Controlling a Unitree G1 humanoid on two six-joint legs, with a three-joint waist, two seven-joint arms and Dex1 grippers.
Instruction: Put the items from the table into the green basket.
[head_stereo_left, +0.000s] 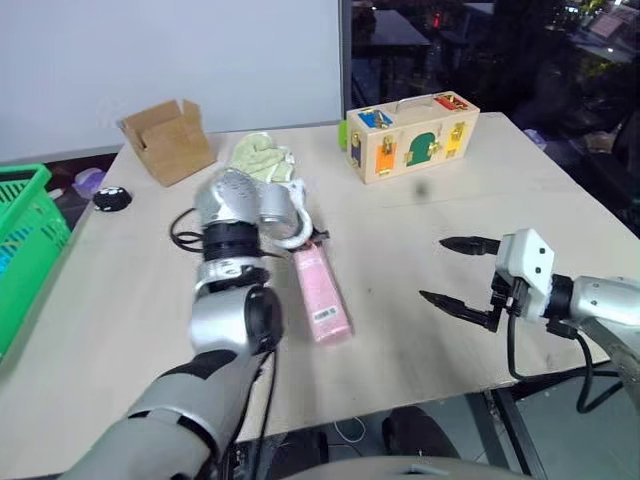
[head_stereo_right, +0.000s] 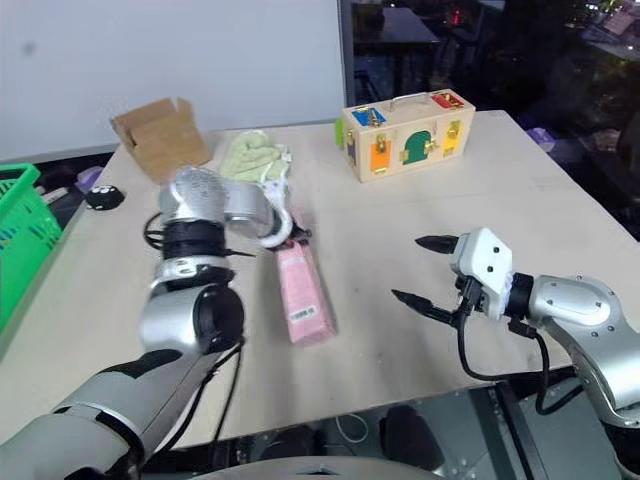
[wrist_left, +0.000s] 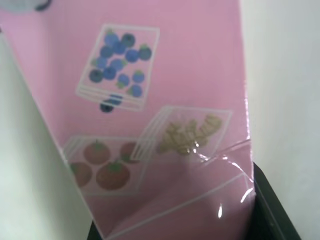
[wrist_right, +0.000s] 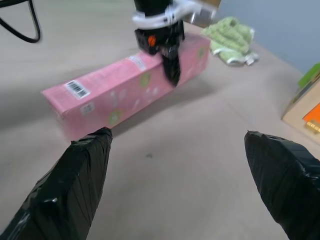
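We are clamping our left gripper (wrist_right: 170, 67) on the far end of the long pink cardboard carton (head_stereo_left: 322, 292), lying mid-table at twelve o'clock; our right gripper (head_stereo_left: 460, 272) is gaping wide

Wide bare table (head_stereo_left: 420, 340) around the open right gripper (head_stereo_left: 457, 270). Farther back, wooden toy box (head_stereo_left: 412, 136), green cloth (head_stereo_left: 261, 156) and cardboard box (head_stereo_left: 168, 140) crowding the far edge; green basket (head_stereo_left: 20, 240) flanking the left side.
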